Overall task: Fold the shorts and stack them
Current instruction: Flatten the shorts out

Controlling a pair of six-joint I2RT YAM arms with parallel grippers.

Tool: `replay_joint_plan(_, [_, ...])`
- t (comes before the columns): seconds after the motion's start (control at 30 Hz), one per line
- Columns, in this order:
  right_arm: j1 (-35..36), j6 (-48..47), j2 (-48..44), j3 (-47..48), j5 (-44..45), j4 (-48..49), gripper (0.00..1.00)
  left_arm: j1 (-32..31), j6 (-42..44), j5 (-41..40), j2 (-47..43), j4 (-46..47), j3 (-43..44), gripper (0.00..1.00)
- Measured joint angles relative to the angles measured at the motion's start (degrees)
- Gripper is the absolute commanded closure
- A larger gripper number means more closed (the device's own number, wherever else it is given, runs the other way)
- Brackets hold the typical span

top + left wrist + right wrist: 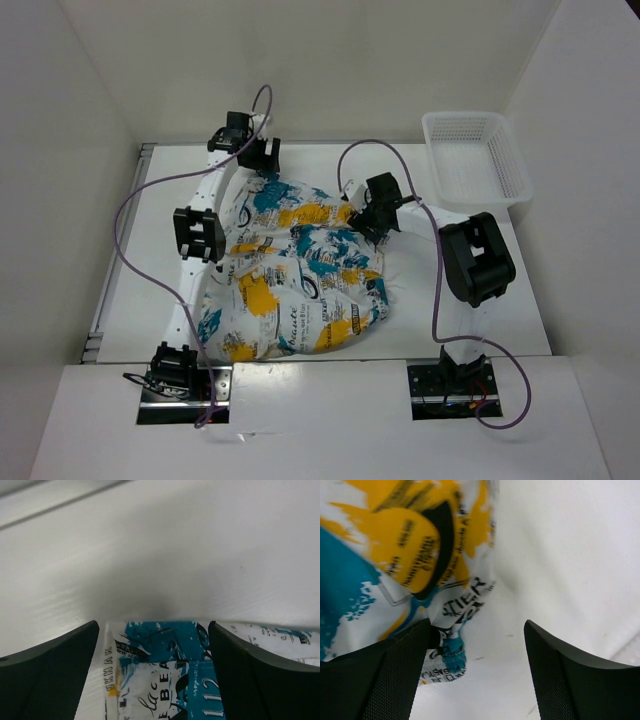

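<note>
Soft white fabric shorts printed in teal, yellow and black lie rumpled in the middle of the tabletop. Folding looks barely begun, with nothing stacked. The left gripper has its jaws released, straddling the shorts' far edge. The right gripper, jaws likewise apart, sits at their right edge.

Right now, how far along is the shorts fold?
Done: nothing clear; the shorts lie rumpled on the table, no neat fold showing. In hand: left jaws open over the far edge, right jaws open at the right edge, neither gripping. Left: the fold and the stacking.
</note>
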Motion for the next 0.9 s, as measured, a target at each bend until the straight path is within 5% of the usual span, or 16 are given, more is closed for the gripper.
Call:
replay_joint_plan(0.1, [-2.8, 1.5, 0.0, 1.2, -1.0, -1.1, 0.21, -0.2, -0.3, -0.4, 5.4, -5.8, 13.0, 0.08])
replay_joint_plan(0.27, [-5.3, 2.4, 0.0, 2.7, -4.1, -3.5, 0.23, -0.7, -0.2, -0.4, 5.6, -13.2, 12.5, 0.36])
replay_joint_plan(0.5, [-5.2, 2.2, 0.4, 3.7, -9.8, -7.9, 0.28, -1.2, -0.3, 0.0, 7.7, -21.3, 17.8, 0.61])
replay_joint_plan(0.6, [-5.2, 1.4, 0.4, 3.7, -12.4, -10.3, 0.36, -1.1, -0.3, 0.6, 7.9, -23.0, 18.3, 0.86])
replay_joint_plan(0.67, [-5.2, 0.5, 0.4, 3.7, -14.1, -11.8, 0.56, -1.1, -0.2, 1.0, 8.0, -23.6, 18.3, 1.0])
replay_joint_plan(0.73, [-5.2, -0.1, 0.4, 3.7, -15.2, -12.8, 0.81, -1.1, -0.4, 1.5, 8.0, -23.8, 18.3, 1.0])
replay_joint_plan(0.9, [-5.2, -0.7, 1.1, 3.3, -14.8, -12.4, 1.0, -1.1, -0.3, 2.5, 8.0, -23.6, 18.3, 1.0])
